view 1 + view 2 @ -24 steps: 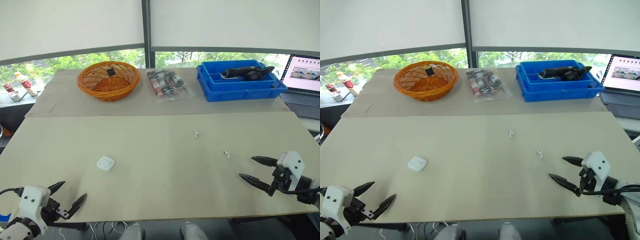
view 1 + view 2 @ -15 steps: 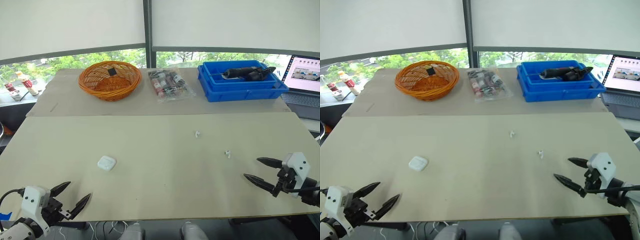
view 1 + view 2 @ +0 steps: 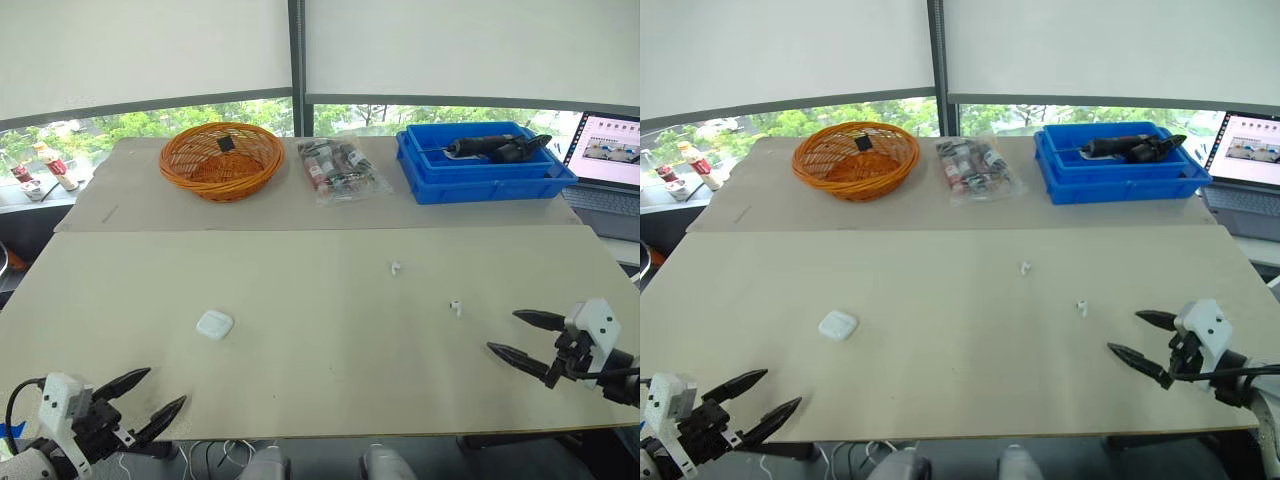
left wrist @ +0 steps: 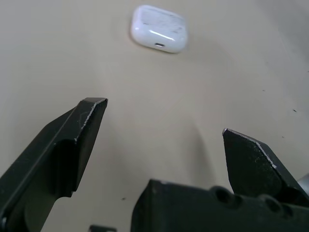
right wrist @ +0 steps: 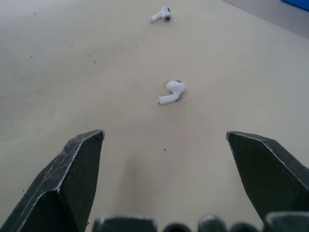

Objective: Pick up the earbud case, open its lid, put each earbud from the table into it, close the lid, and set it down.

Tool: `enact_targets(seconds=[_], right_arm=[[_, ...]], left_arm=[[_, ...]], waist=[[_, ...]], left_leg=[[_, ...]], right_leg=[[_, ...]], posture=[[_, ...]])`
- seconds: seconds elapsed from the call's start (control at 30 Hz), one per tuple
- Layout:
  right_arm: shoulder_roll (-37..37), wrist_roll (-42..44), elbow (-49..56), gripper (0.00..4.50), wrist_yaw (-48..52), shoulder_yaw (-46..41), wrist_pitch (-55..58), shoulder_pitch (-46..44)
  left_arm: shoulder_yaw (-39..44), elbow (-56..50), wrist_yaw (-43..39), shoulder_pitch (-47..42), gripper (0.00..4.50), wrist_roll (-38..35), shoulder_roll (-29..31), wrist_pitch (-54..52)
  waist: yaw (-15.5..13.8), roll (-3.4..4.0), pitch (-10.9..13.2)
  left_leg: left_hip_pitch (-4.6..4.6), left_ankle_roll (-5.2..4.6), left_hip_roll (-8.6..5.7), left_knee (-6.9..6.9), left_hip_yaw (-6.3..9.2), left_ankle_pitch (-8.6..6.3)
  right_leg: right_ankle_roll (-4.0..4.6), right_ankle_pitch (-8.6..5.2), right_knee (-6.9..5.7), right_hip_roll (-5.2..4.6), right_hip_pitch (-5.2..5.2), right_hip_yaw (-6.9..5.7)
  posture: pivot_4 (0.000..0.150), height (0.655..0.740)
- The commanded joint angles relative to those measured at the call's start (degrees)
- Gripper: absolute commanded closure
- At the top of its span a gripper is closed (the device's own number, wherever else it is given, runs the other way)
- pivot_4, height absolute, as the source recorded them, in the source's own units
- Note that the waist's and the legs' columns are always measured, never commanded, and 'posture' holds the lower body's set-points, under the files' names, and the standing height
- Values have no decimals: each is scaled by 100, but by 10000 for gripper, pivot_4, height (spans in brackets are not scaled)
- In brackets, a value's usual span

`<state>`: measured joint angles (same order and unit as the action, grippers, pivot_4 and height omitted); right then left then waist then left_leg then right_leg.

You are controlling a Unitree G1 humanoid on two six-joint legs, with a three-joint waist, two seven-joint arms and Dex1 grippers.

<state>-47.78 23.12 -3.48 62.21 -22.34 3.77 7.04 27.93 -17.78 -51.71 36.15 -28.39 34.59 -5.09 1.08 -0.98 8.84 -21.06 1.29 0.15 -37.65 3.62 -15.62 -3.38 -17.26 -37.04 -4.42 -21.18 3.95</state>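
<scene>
- At the near left edge of the worktop (image 3: 330, 370), the left hand (image 3: 166, 388) hangs low; its two black fingers are spread wide, released, with nothing between them; the tips point inward toward the middle of the surface
- ahead of that hand and clearly apart from it lies the earbud case (image 3: 214, 324); it is white and rounded, lid shut, resting flat on the bare worktop; in the left wrist view it sits beyond the gap between the two fingers
- over on the near right side, the right hand (image 3: 503, 331) hovers just above the surface; its fingers are likewise parted, released, gripping nothing; one tip sits a little farther forward than the other
- just beyond those fingertips, not touching them, lies the nearer earbud (image 3: 455, 307); it is white and lies on its side; in the right wrist view it lines up with the open gap between the fingers
- past it, toward the middle of the worktop, lies the farther earbud (image 3: 394, 268); the two earbuds are apart from each other, and both are well apart from the case
- along the back, on a second board (image 3: 150, 215), stands an orange wicker basket (image 3: 221, 185) with a small dark object (image 3: 227, 144) inside; beside it lies a clear bag (image 3: 335, 168) of small items; next comes a blue bin (image 3: 485, 183) holding a black tool (image 3: 490, 147)
- at the far right edge, an open laptop (image 3: 605, 150) with its screen lit
</scene>
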Motion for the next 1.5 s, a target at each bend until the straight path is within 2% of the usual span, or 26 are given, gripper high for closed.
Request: enact_targets(seconds=[0.03,0.23,0.4,0.93,1.27,1.5], right_arm=[[-86,-8,13,179,44,-18,-82,-117],[-84,23,29,179,150,52,-17,-131],[-40,171,486,179,187,142,149,-155],[-278,1063,2600,179,374,1046,1718,-1168],[-129,1032,2645,179,335,1320,1752,-1455],[-55,997,2665,179,351,1350,1660,-1318]], left_arm=[[122,-141,-100,-64,0,-92,109,-4],[28,-304,118,-103,0,6,209,-450],[-112,-450,465,-325,0,139,186,-808],[-1371,579,1308,-2111,0,847,-270,-1117],[-1939,1052,1232,-3000,0,1012,-129,-1725],[-2145,1263,1213,-3223,0,1151,-74,-1779]], waist=[[-1,0,0],[-4,1,0],[-5,2,1],[-45,9,5],[-129,25,-2],[-158,44,-12]], left_leg=[[0,0,0,0,0,0],[-1,-1,0,-4,0,-1],[-1,-1,0,-8,2,-1],[-2,-1,-7,-15,51,0],[0,1,-15,-20,70,1],[2,2,-18,-21,69,2]], right_leg=[[0,0,-1,0,0,0],[-1,0,-3,-1,0,0],[-1,1,-7,0,0,-1],[-3,3,-13,-3,-3,-10],[-5,4,-18,-5,1,-18],[-5,5,-22,-5,2,-20]], posture=[[1500,7400],[1500,7400],[1500,7400],[1500,7400],[1500,7400],[1500,7400]])
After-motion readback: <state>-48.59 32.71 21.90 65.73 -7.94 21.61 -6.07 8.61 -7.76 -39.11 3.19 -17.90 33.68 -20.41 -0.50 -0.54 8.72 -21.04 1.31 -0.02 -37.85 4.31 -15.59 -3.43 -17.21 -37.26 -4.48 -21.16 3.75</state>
